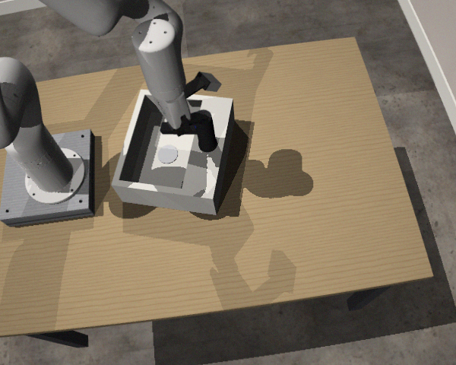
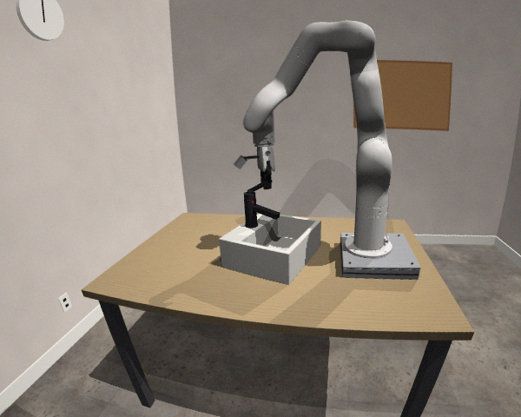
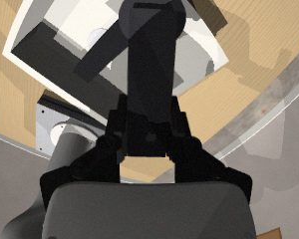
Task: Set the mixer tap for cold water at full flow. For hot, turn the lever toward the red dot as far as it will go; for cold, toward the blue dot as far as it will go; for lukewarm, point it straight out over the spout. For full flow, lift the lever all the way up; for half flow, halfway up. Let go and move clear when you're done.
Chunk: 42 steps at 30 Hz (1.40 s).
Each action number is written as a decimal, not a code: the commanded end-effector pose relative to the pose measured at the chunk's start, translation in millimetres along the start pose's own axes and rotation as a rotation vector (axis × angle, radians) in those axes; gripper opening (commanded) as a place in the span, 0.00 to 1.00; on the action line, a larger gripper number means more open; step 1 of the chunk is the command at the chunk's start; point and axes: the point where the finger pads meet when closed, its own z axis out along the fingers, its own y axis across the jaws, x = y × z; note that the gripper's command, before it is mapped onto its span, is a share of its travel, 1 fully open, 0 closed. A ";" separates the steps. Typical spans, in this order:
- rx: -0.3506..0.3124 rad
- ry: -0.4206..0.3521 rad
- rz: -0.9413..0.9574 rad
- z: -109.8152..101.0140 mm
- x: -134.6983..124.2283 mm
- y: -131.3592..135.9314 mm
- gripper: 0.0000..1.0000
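A black mixer tap [image 2: 251, 208] stands at the back rim of a white sink basin [image 2: 270, 248]. Its spout [image 2: 267, 211] reaches out over the basin. A red dot [image 2: 252, 202] shows on the tap body in the exterior view. The lever [image 2: 257, 186] is raised steeply up from the tap top. My gripper [image 2: 267, 176] comes down from above and is shut on the lever's end. In the wrist view the lever [image 3: 149, 74] runs away from between my fingers to the tap head. In the top view the gripper [image 1: 185, 126] sits over the tap [image 1: 204, 135].
The basin [image 1: 175, 155] has a round drain [image 1: 167, 153] in its floor. The arm's grey base plate [image 1: 47, 179] stands on the table beside the basin. The wrist camera bracket [image 1: 202, 83] juts out behind the tap.
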 end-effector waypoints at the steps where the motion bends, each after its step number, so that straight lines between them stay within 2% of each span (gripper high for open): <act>1: -0.002 0.003 0.000 -1.6 1.5 0.6 0.00; 10: -0.002 0.003 0.000 -1.6 1.5 0.6 0.00; 11: -0.002 0.003 0.000 -1.6 1.5 0.6 0.68; 42: -0.002 0.003 0.000 -1.6 1.5 0.6 0.68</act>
